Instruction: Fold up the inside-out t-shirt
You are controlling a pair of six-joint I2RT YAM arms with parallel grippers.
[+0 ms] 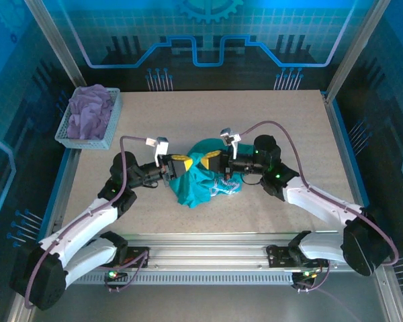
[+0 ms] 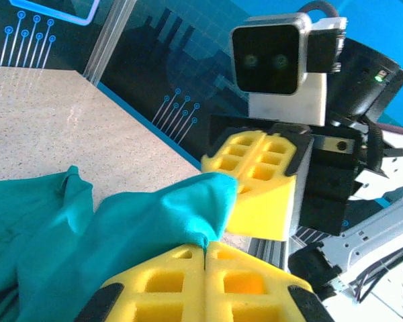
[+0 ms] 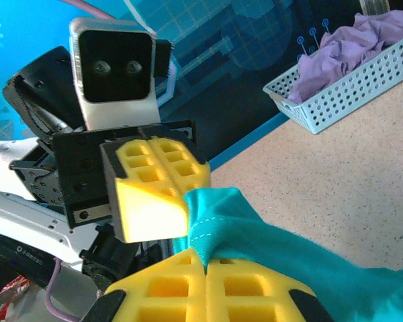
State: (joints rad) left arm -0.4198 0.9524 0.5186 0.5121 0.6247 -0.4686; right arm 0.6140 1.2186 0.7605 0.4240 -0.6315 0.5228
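Left claw point(image 2: 205, 253) clenched on t-shirt point(image 2: 121, 228) | right claw point(image 3: 206, 263) clenched on it too | garment bunched, outline unclear

top: high overhead, looking down at table point(image 1: 255, 114) | wrists: close, facing each other | shared: t-shirt point(image 1: 198, 184)

A teal t-shirt point(image 1: 200, 186) sits on a beige, speckled surface point(image 1: 282, 124), the left end effector point(image 1: 182, 163) and right end effector point(image 1: 213, 158) are yellow with gridded square cells, and a lavender garment point(image 1: 91, 111) fills a pale-blue perforated basket point(image 1: 111, 129).
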